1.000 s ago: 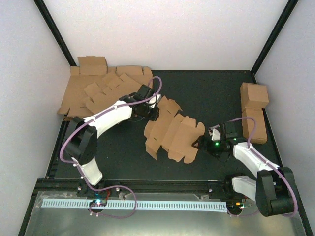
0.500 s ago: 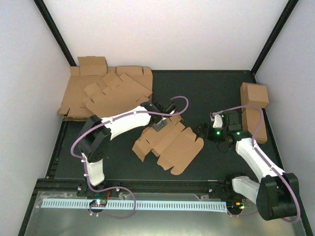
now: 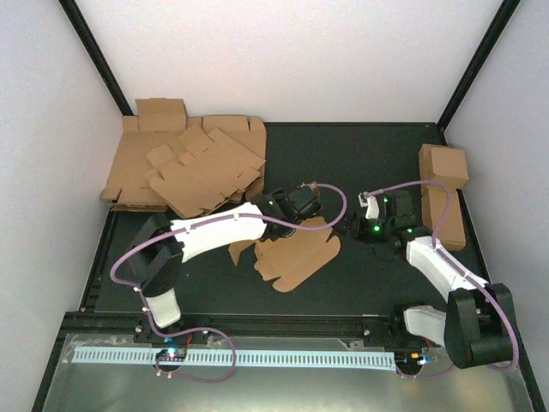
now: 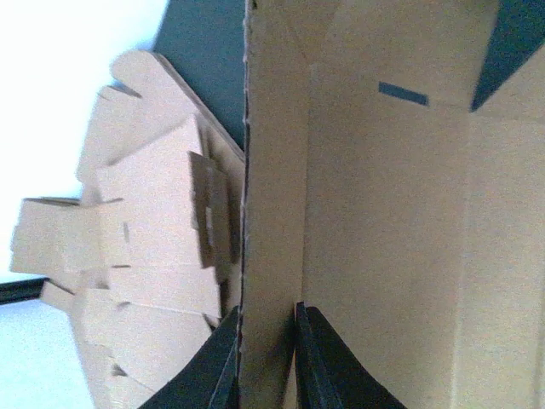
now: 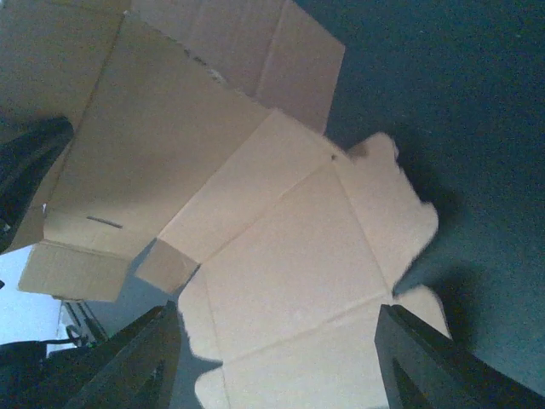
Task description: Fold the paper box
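The paper box [image 3: 296, 253] is a brown cardboard blank, partly folded, in the middle of the black table. My left gripper [image 3: 302, 206] is at its far edge, shut on an upright panel of the box [image 4: 271, 256]; both dark fingers press the panel's sides. My right gripper [image 3: 352, 230] is open just off the blank's right end. In the right wrist view the creased blank [image 5: 281, 256] lies between and beyond my spread fingers [image 5: 128, 366], untouched as far as I can see.
A stack of flat brown blanks [image 3: 184, 167] lies at the far left, also visible in the left wrist view [image 4: 145, 256]. Two finished cartons [image 3: 444, 193] stand by the right wall. Black frame rails run along the table's edges.
My left gripper moved right and toward the near side, folding the box up more; the blank now lies more compact. My right gripper moved a little toward the far side.
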